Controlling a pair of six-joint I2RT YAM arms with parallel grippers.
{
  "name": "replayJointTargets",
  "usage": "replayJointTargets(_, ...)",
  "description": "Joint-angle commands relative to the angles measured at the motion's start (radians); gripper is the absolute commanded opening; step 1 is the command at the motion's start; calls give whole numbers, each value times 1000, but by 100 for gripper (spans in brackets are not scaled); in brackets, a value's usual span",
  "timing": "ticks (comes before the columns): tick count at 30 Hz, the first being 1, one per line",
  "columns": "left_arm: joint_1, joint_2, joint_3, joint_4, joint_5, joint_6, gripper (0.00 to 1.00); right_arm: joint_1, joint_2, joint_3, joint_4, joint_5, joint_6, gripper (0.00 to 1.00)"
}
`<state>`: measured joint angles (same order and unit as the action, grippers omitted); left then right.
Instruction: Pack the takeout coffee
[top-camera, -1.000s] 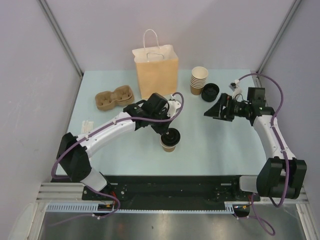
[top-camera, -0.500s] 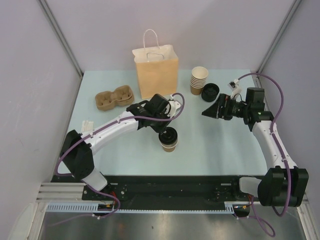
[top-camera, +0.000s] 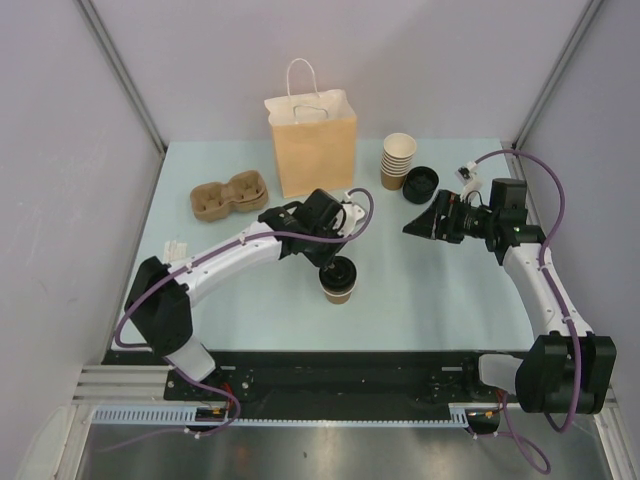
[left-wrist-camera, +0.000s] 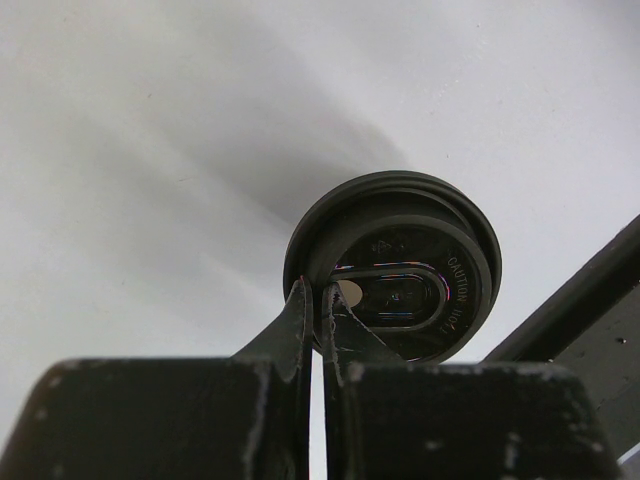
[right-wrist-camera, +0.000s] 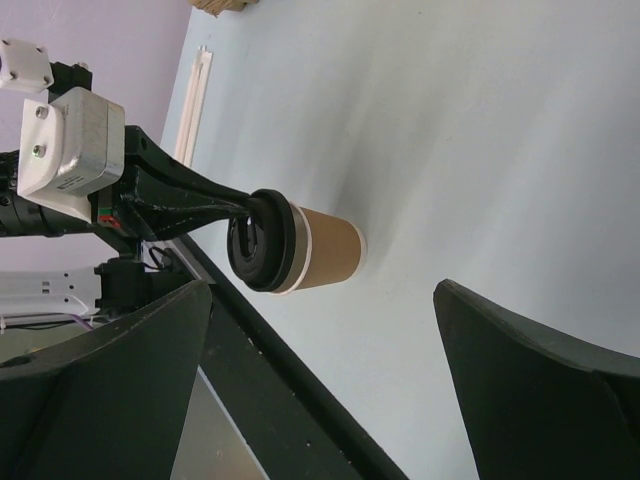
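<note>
Pale blue table (top-camera: 440, 290), lilac-grey walls on three sides. Takeout coffee (top-camera: 337, 291) stands upright near the middle of the table, on the near side, black lid on.

Left gripper (left-wrist-camera: 318, 295): jaws closed together, tips down on the lid at its raised rim (I cannot tell whether they pinch the rim or only rest on it).

Right gripper (top-camera: 412, 224): jaws spread fully, nothing between them, hanging over the right side of the table and pointing left toward the coffee.

Along the far side, left to right: pulp cup carrier (top-camera: 229, 195), upright paper bag (top-camera: 312, 145), stack of lidless cups (top-camera: 397, 162), loose black lids (top-camera: 421, 184) just beside the stack.
</note>
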<state>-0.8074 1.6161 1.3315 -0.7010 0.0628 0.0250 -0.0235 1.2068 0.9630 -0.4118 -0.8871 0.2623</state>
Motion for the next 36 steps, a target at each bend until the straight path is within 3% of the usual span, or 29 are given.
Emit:
replayJointTargets(1,-10,2,44,1,3,-19,0,-3,-24,2,36,4,9,100)
replayJointTargets(23,-12,36,28,6,11,-19,1,-7,-21,2,31,11,0,100)
replayJointTargets(36,-13,34,37,0,28,-19,8,-12,-16,2,37,4,5,100)
